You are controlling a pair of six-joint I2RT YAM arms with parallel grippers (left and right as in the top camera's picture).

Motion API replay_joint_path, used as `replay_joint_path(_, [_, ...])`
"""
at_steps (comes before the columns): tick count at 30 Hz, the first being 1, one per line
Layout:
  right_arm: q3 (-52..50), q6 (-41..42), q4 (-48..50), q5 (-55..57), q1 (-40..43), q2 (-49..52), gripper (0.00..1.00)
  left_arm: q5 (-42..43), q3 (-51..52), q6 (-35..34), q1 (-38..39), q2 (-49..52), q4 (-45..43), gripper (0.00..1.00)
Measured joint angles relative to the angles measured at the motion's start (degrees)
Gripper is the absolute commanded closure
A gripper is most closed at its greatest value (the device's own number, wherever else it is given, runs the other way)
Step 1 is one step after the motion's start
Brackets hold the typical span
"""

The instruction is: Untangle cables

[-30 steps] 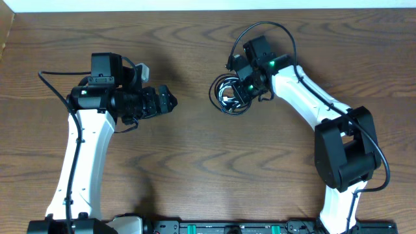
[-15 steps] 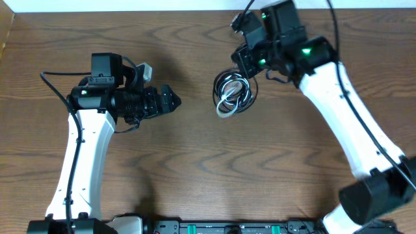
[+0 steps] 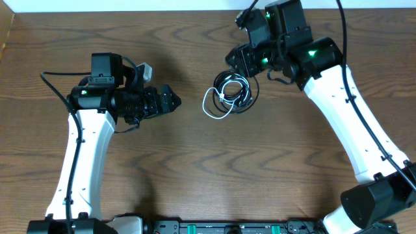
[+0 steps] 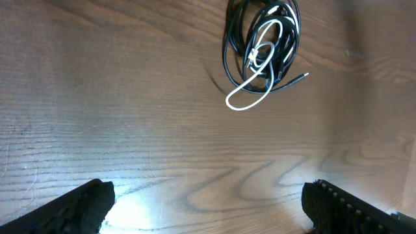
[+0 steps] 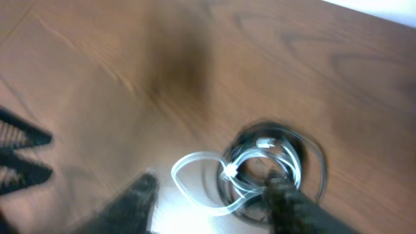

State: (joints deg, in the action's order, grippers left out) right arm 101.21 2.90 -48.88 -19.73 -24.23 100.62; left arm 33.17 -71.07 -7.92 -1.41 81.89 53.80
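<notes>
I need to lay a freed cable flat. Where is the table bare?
Bare wood lies between the left gripper and the cables, and across the wide stretch between the left arm and right arm. Crowded only where the right gripper hangs over the cables.

The overhead view is sharp and evenly lit, with soft shadows on the table (image 3: 195,162). In the left wrist view, glare whitens the tabletop at 7 o'clock, while the cables (image 4: 263,45) at 12 o'clock are crisp. The right wrist view is blurred throughout.
</notes>
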Motion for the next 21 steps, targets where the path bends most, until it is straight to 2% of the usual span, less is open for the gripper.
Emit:
replay_joint_path(2, [0.0,0.66,-2.25,0.11,-0.48,0.63,0.01,0.11,0.0,-0.02,0.0,0.0,-0.04,0.02])
replay_joint_path(7, [-0.02,2.58,-2.64,0.02,-2.08,3.85,0.01,2.67,0.0,-0.02,1.77,0.22,-0.87,0.02])
replay_joint_path(13, [-0.02,8.76,-0.26,0.04,0.96,4.7,0.01,-0.37,0.0,-0.02,9.75,5.25,-2.36,0.02])
replay_joint_path(21, [-0.02,12.44,-8.85,0.07,8.92,4.7,0.01,-2.05,0.0,-0.02,15.37,16.2,-9.14,0.02])
